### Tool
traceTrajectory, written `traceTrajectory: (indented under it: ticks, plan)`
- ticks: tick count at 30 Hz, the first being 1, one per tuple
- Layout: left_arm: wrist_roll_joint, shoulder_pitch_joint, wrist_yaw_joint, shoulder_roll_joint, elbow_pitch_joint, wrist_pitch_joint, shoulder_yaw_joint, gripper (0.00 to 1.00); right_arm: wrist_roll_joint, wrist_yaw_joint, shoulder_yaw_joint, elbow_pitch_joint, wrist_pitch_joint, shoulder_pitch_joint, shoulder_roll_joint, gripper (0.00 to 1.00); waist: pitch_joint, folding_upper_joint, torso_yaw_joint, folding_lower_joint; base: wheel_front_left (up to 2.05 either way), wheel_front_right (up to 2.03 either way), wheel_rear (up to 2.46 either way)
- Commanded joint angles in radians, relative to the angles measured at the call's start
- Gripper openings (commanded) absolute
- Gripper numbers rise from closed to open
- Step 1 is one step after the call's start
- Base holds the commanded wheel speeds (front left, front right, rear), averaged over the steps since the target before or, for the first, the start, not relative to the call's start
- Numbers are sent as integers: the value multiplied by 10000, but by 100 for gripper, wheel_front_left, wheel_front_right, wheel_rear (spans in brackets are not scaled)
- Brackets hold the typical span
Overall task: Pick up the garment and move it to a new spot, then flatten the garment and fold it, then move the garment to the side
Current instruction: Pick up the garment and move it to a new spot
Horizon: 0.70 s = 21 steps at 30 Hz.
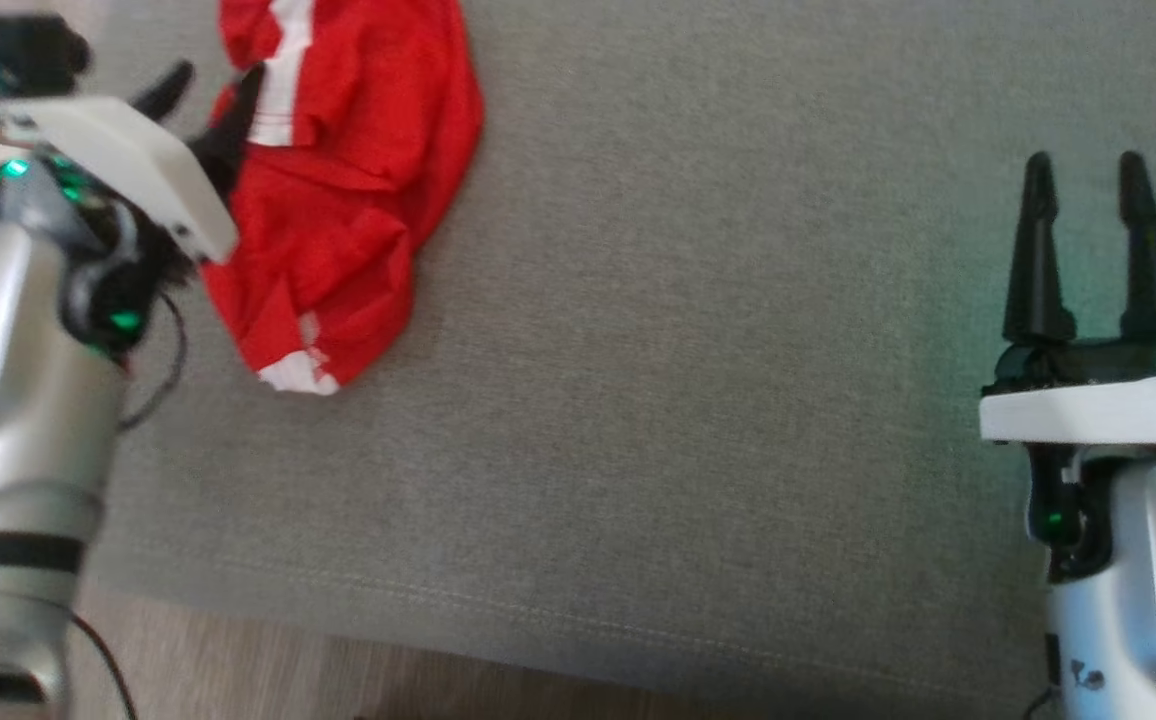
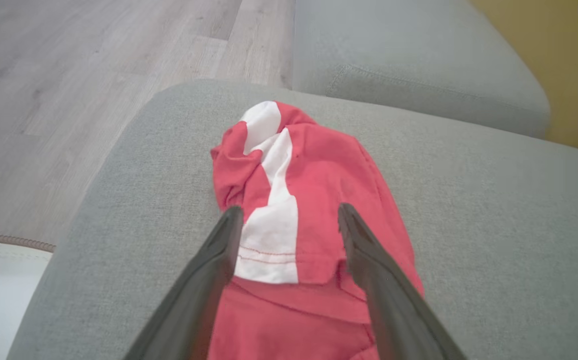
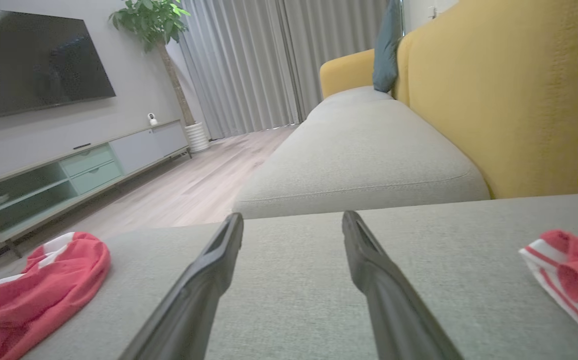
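- Evidently the first step is only starting: the garment lies bunched at the far left of the grey cushion, not yet lifted.
- Over its left edge hangs the left gripper, its jaws spread wide with nothing between them.
- From the left wrist, those fingers straddle a white stripe with a stitched hem (a sensible place to pinch, I judge, since a hem gives a firm ridge of cloth).
- Whether the fingertips already touch the fabric, I cannot tell; they look just above it.
- At the near right, the right gripper is released too, empty, over bare cushion and well apart from the garment.
- Probably it waits there so the middle of the cushion stays free as the new spot, and so it can help with flattening.
- Cut off: the head view's top edge crops the garment's far side, and the left arm's white housing covers part of its left edge.
- Hard to make out: the crumpling hides any sleeves, collar or waistband, so the kind of garment is unclear.
- Also unclear is a red-and-white cloth cropped at the right edge of the right wrist view (a second item, perhaps; I cannot say).
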State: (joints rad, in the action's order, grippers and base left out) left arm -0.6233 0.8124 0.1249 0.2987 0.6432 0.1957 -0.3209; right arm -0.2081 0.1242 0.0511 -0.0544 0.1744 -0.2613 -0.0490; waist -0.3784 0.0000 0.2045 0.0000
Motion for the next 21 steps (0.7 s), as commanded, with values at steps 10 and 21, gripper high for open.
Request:
traceTrajectory:
  ticks: [10, 21]
  plan:
    - [-1854, 1719, 56, 1740, 679, 1305, -1962, 100, 66, 65, -166, 732, -84, -452, -12, 100, -1107, 0, -950, 0, 0, 0, 0]
    - [-2874, 2196, 57, 1825, 1743, 1617, -3255, 0, 26, 65, -148, 809, 8, -506, -12, 100, -1144, 0, -1236, 0, 0, 0, 0]
